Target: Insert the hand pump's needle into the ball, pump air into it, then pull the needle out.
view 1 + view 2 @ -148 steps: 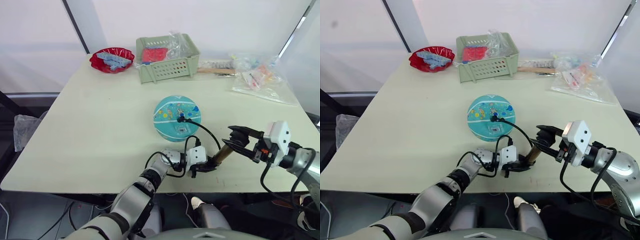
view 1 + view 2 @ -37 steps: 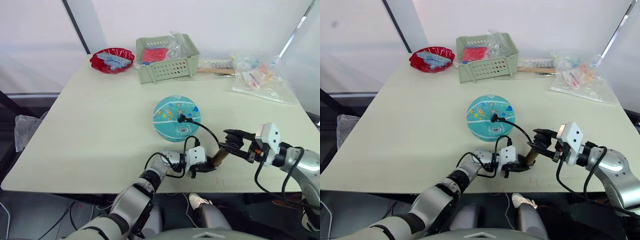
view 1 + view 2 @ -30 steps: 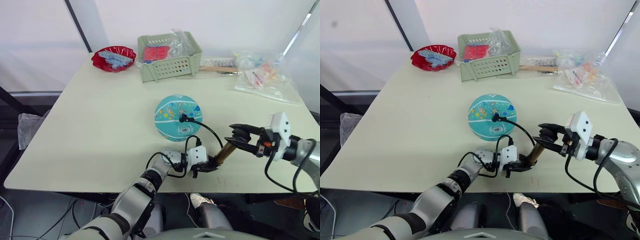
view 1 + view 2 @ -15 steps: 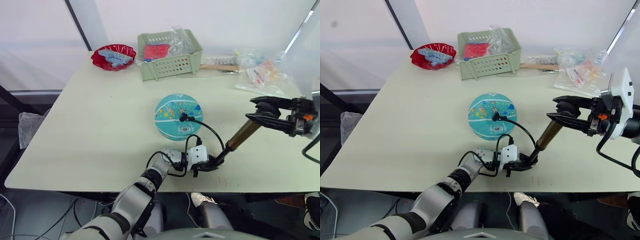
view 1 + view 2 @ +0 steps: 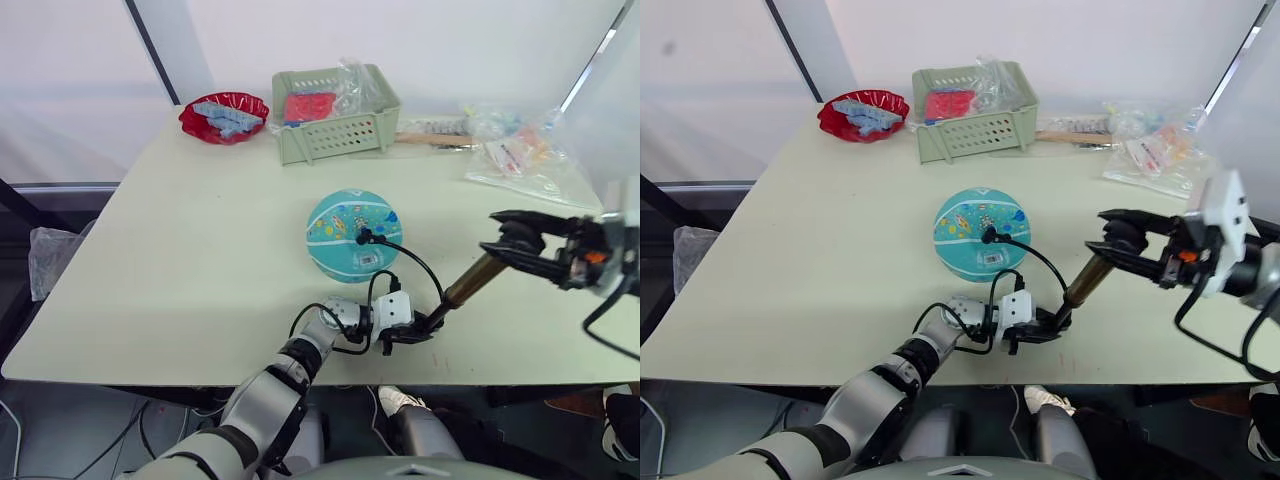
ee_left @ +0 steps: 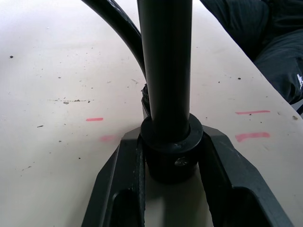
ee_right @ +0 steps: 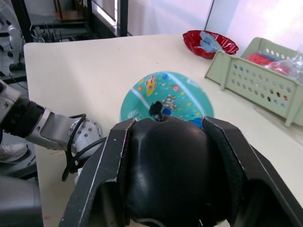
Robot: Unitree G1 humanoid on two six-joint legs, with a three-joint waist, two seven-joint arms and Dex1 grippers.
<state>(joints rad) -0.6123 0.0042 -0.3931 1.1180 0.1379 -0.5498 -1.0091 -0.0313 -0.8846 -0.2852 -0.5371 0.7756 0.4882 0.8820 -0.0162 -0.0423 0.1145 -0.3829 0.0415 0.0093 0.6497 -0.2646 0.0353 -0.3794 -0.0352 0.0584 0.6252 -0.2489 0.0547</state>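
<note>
Standing slanted near the worktop's point(image 5: 200, 260) front edge, the pump point(image 5: 470, 284) has its black base cap clamped between the left gripper's point(image 5: 408, 333) fingers point(image 6: 118, 189), which press on it from both sides. Its brass barrel rises toward the right edge, up to the black handle point(image 7: 175, 175). The right gripper point(image 5: 520, 246) is closed around that handle, one finger on each side, held above the worktop.

The ball point(image 5: 354, 236) sits on the worktop about midway between the side edges, just behind the left gripper. The thin black hose point(image 5: 420, 270) loops from the pump's base up to the ball's top, where the black fitting of the needle point(image 5: 365, 238) sits against the rubber; the pin itself cannot be made out.

Along the back edge stand a green basket point(image 5: 335, 115), a red bowl point(image 5: 224, 119) at the back left corner, and clear bags point(image 5: 520, 150) toward the back right.
</note>
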